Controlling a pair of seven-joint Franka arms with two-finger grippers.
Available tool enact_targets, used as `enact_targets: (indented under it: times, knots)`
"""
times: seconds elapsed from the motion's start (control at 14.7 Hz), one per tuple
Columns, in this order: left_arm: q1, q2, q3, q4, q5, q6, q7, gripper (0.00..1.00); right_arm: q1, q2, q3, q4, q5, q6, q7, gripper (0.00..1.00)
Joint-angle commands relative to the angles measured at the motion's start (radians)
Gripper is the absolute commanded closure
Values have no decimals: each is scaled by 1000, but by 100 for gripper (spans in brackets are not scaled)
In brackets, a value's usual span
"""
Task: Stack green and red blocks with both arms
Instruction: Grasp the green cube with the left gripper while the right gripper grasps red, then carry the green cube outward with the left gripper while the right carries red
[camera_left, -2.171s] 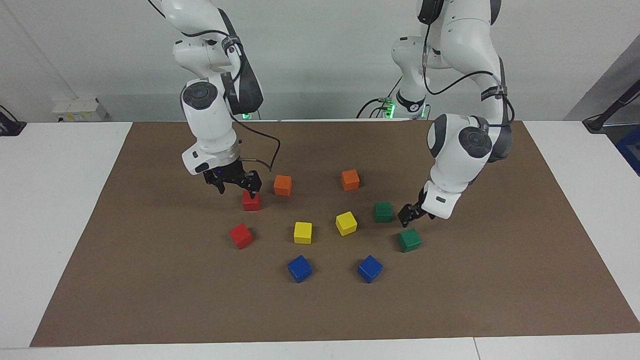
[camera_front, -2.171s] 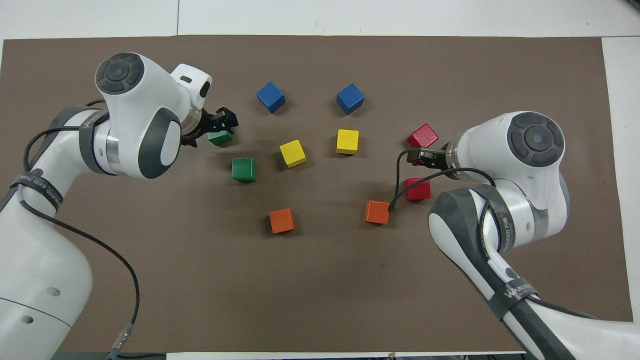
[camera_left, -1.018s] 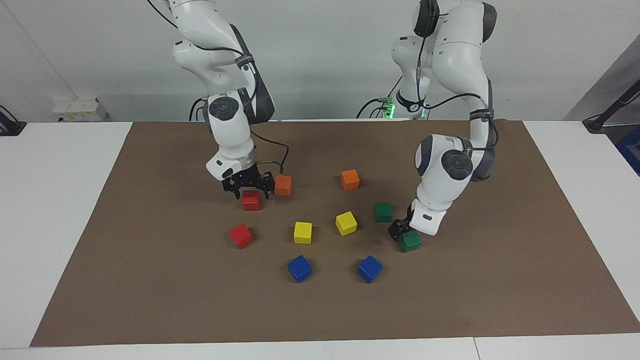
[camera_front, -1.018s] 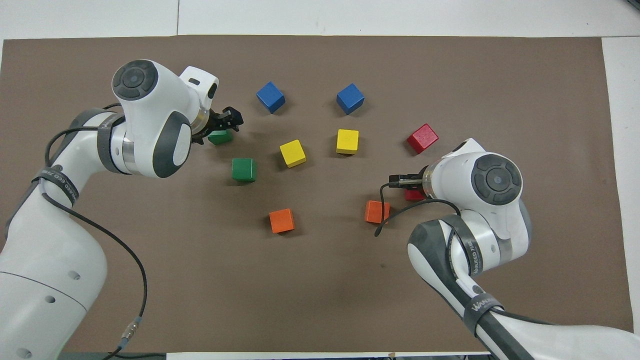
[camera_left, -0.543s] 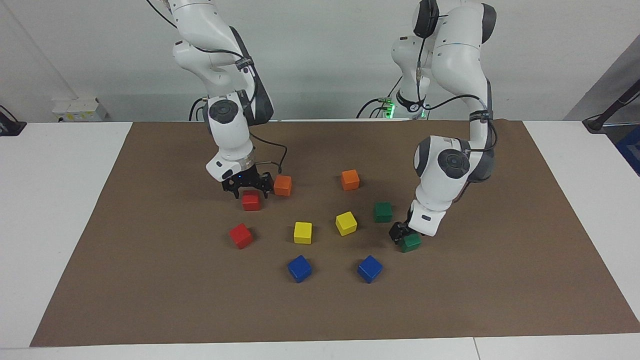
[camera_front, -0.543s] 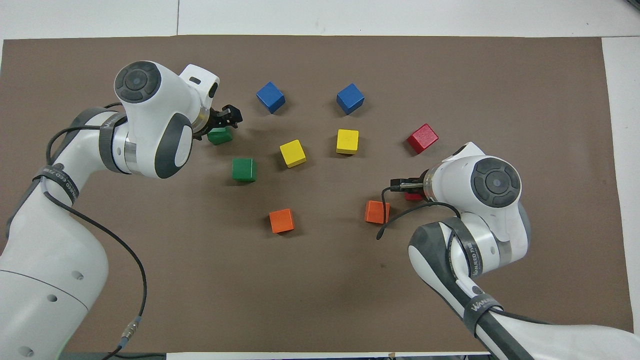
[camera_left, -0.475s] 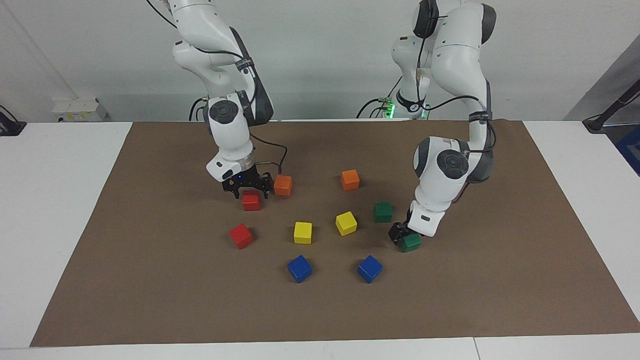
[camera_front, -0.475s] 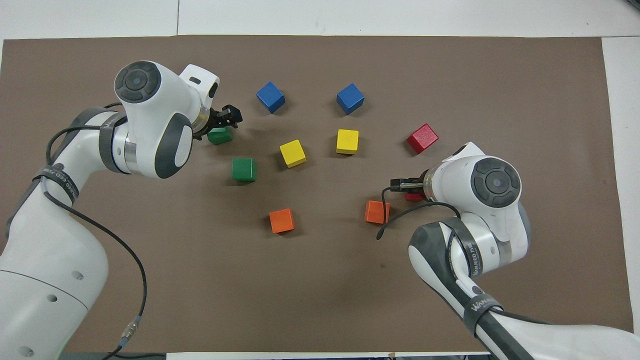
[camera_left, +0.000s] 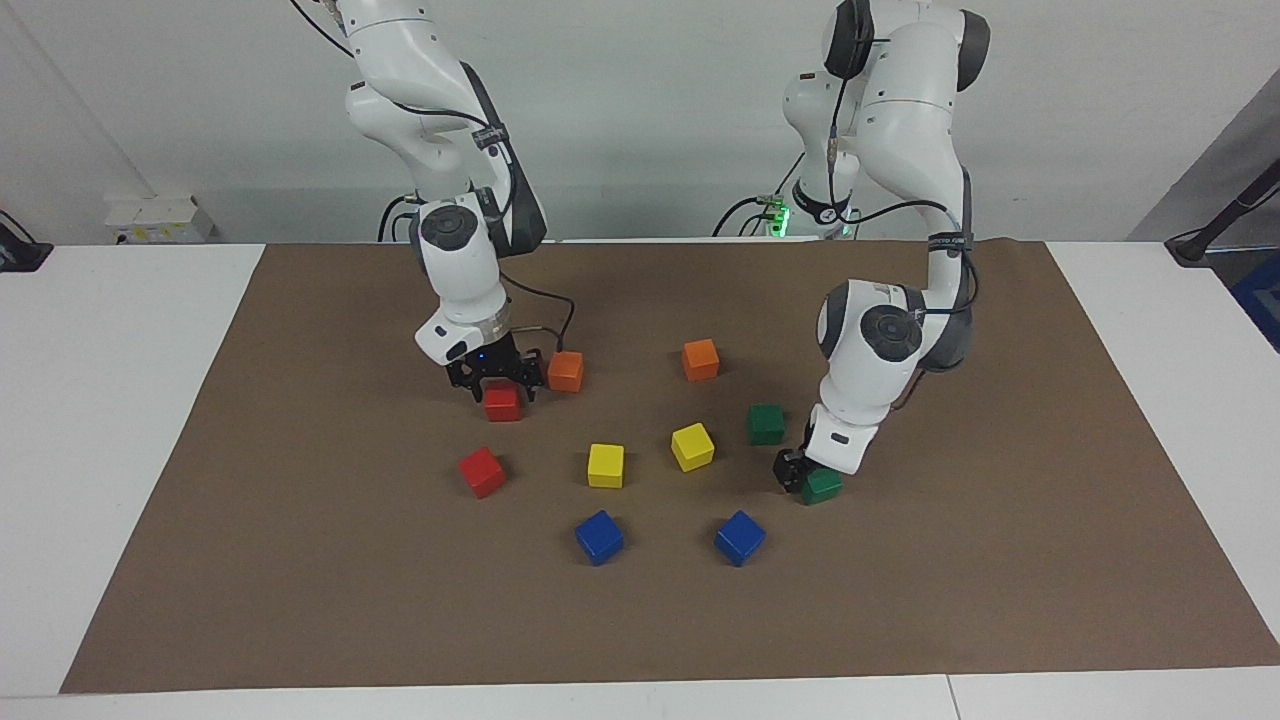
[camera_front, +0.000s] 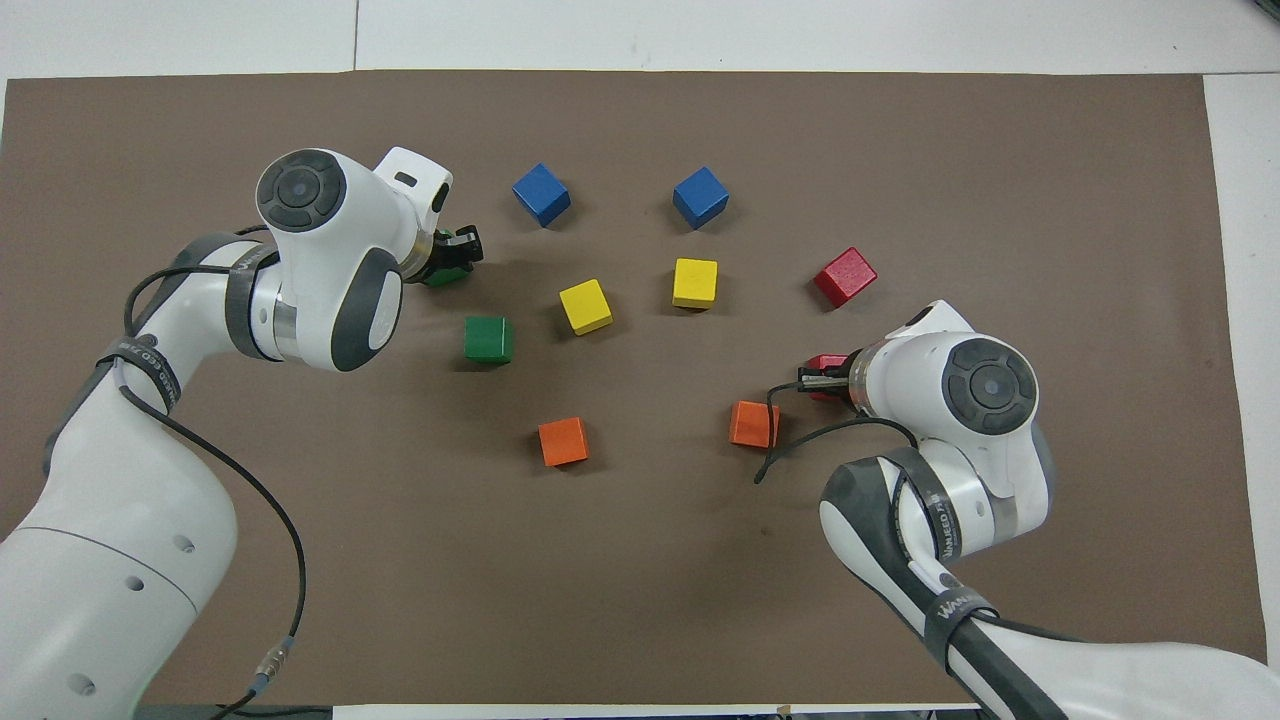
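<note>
Both tools are less open than a second ago: left tool (camera_left: 806, 478) gripping a dark green matte cube (camera_left: 824, 487), right tool (camera_left: 497, 388) still closing on a bright red matte cube (camera_left: 503, 404).

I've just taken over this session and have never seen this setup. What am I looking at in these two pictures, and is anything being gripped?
Two white robot arms work at a table with a brown mat. One picture faces the robots from across the table; the other looks down from above their end. Ten small cubes lie on the mat: two red, two green, two orange, two yellow, two blue.

The left gripper is down at the green block farther from the robots, jaws shut on it. The right gripper is down at the red block beside an orange cube, jaws still closing on it. Both blocks sit on the mat; nothing is stacked yet.
</note>
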Motion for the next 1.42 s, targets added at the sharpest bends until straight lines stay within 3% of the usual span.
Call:
enact_targets:
  times: [0.0,0.14,0.27,0.54,0.81,1.09,1.36]
  knots:
    - [-4,-7,13,30,33,-46,-13,100,-132,-3,2,119,11,-158,-161,100]
    - [23,-33,13,31,38,-76,-3,100,-224,20,2,264,11,-317,-325,100]
    - [69,-83,13,24,35,-142,109,100,-314,49,2,322,11,-320,-443,100]
    - [251,-186,13,-59,35,-191,469,100,-407,52,2,250,11,-202,-502,100]
    - [423,-220,11,-172,33,-94,744,100,-415,72,2,247,11,-185,-508,100]
    - [508,-241,10,-281,33,14,864,100,-445,95,2,193,11,-97,-548,100]
    - [531,-240,10,-315,29,40,898,100,-451,104,2,182,11,-77,-560,100]
